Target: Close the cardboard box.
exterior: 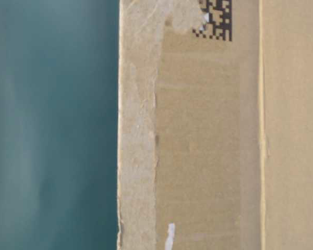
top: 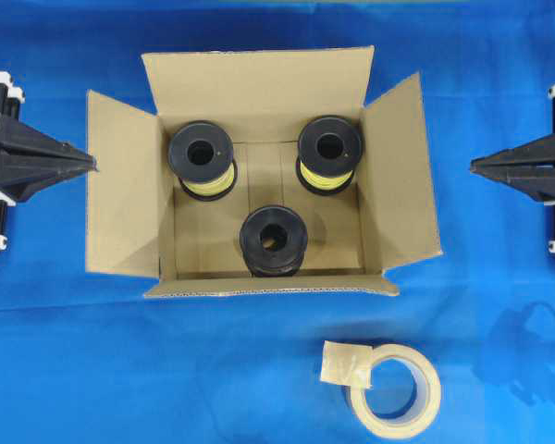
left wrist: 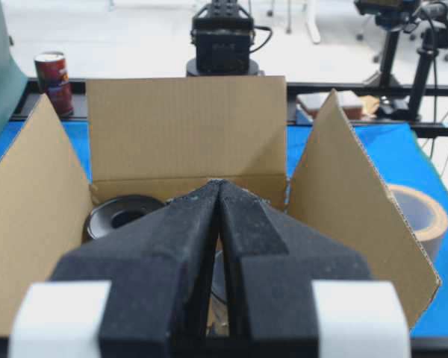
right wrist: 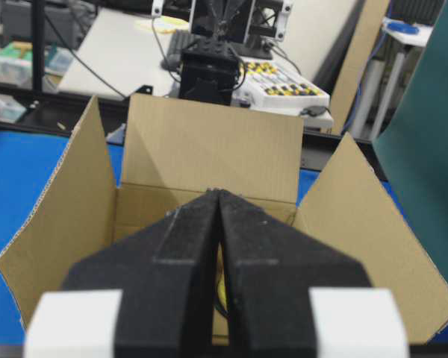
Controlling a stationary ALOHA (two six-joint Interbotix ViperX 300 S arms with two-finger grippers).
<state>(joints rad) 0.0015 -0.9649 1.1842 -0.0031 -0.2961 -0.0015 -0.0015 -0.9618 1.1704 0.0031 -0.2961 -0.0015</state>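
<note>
The cardboard box (top: 129,185) stands open in the middle of the blue table, all four flaps spread outward. Inside stand three black spools (top: 202,153), two wound with yellow wire. My left gripper (top: 91,164) is shut and empty, its tips just at the left flap's outer edge. My right gripper (top: 474,166) is shut and empty, a short way right of the right flap (top: 402,180). In the left wrist view the shut fingertips (left wrist: 219,186) point into the box (left wrist: 187,127). The right wrist view shows the same from the other side, gripper (right wrist: 219,195) facing the box (right wrist: 209,153). The table-level view is mostly filled by the box wall (exterior: 208,135).
A tan tape roll (top: 395,388) lies on the blue cloth in front of the box, right of centre, with a loose strip on its rim. A red can (left wrist: 54,78) stands beyond the table in the left wrist view.
</note>
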